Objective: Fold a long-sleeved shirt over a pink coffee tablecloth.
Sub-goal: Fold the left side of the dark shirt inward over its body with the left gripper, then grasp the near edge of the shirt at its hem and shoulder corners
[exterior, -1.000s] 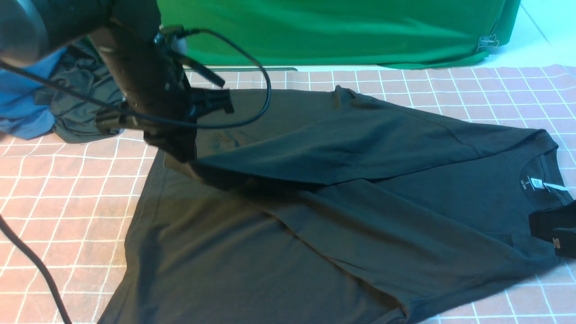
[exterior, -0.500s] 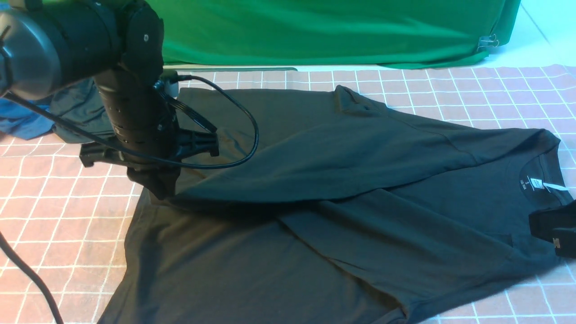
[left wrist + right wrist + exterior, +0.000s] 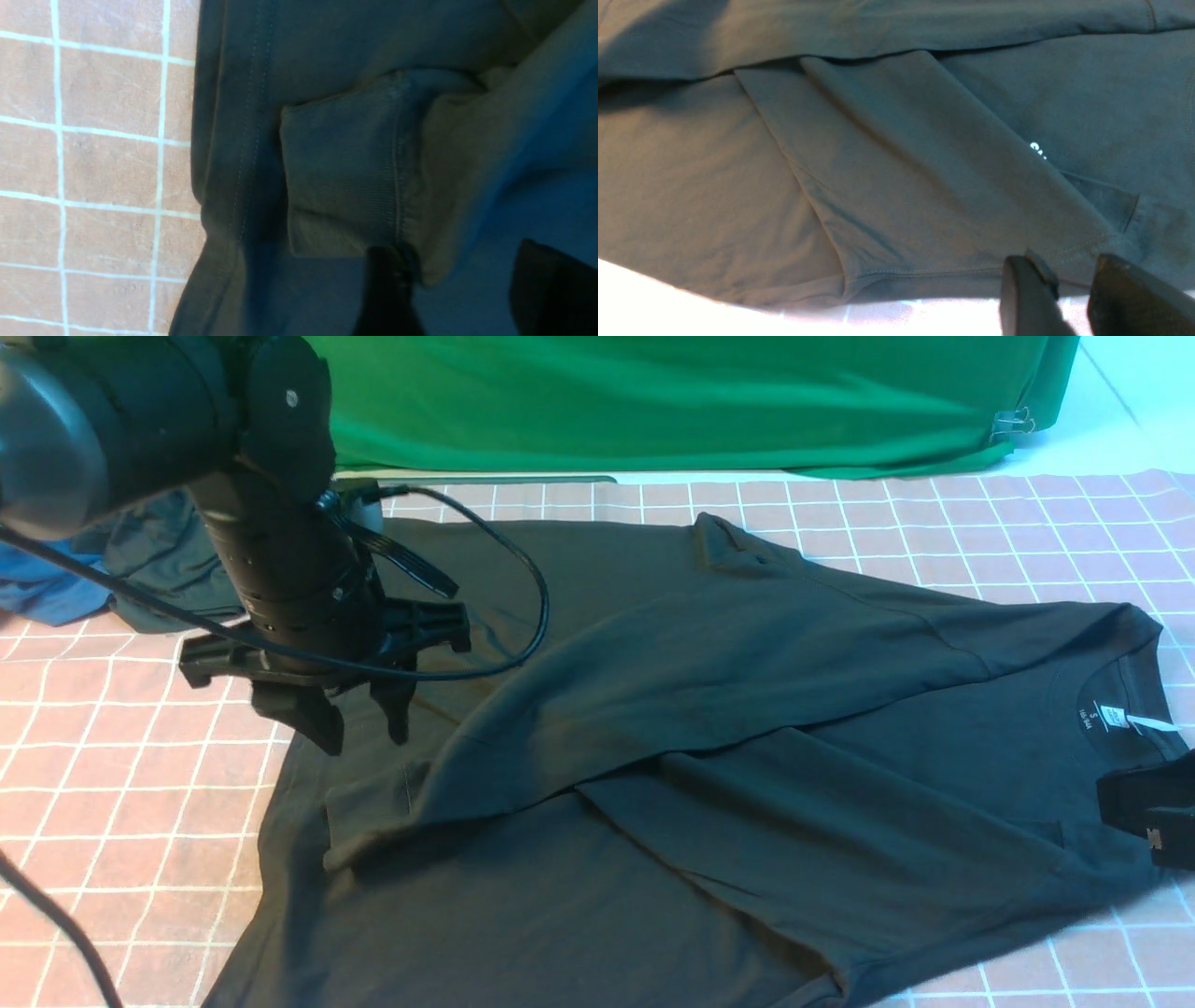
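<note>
The very dark green-black long-sleeved cotton shirt (image 3: 709, 784) lies flat on the table, spread over the dusty-pink tablecloth with a white grid (image 3: 140, 784). Its collar and white neck tag (image 3: 1116, 717) are to the right and its hem to the left. Both sleeves are crossed over the body, and the far sleeve's ribbed cuff (image 3: 369, 803) rests just inside the left hem.

The shirt looks light, soft and limp. It will likely sag and drag rather than hold a shape, so the firmer places to pinch are the stitched hem, the cuffs and the collar rib.

The left hand (image 3: 364, 742) hovers just above that cuff, spread and holding nothing. The right hand (image 3: 1069, 261) sits at the near right edge by the collar, its fingers apart and empty.

Far left lies a smaller dark garment bunched with blue cloth (image 3: 159, 579), and a plain bright green fabric (image 3: 653, 401) hangs beyond.
</note>
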Robot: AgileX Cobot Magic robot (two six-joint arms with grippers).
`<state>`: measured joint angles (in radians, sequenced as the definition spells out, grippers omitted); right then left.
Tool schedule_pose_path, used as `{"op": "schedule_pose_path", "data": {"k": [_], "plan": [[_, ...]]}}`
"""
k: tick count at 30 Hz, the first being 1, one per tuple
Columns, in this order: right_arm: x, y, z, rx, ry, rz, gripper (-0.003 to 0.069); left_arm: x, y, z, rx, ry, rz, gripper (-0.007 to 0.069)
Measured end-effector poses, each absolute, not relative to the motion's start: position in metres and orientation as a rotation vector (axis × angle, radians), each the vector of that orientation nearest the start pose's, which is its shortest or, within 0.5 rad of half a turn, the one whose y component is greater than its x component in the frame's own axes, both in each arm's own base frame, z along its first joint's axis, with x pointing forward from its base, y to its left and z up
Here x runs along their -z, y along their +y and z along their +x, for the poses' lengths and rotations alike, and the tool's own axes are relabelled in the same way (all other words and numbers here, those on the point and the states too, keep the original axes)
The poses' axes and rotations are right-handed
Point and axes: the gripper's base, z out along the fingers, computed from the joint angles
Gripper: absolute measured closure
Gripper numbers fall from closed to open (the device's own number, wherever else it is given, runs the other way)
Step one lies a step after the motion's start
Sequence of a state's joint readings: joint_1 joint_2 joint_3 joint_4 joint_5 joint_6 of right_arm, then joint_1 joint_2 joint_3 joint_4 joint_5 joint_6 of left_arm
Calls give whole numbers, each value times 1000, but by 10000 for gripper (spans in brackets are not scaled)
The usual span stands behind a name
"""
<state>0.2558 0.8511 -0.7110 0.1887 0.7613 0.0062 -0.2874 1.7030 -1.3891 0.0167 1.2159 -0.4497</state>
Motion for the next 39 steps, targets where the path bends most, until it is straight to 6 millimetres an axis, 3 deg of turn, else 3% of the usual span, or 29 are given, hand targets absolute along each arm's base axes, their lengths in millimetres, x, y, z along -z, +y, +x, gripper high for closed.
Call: {"op": "schedule_pose_path", "data": {"k": [3, 9, 15, 23, 27, 39], "plan": [[-304, 51, 149, -344, 2386, -194, 421, -284, -89, 319, 8, 2960, -229, 153], [-305, 51, 149, -346, 2379, -189, 421, -279, -84, 323, -84, 2950, -257, 140], [-305, 51, 150, -349, 2378, -182, 421, -248, -86, 343, -119, 2973, -248, 142], [-305, 51, 150, -350, 2378, -178, 421, -201, -90, 358, -179, 3080, 93, 142], [-305, 51, 150, -350, 2378, -178, 421, -192, -91, 363, -189, 3071, 228, 142], [-305, 51, 150, -351, 2378, -177, 421, -168, -97, 369, -125, 3091, 365, 142]]}}
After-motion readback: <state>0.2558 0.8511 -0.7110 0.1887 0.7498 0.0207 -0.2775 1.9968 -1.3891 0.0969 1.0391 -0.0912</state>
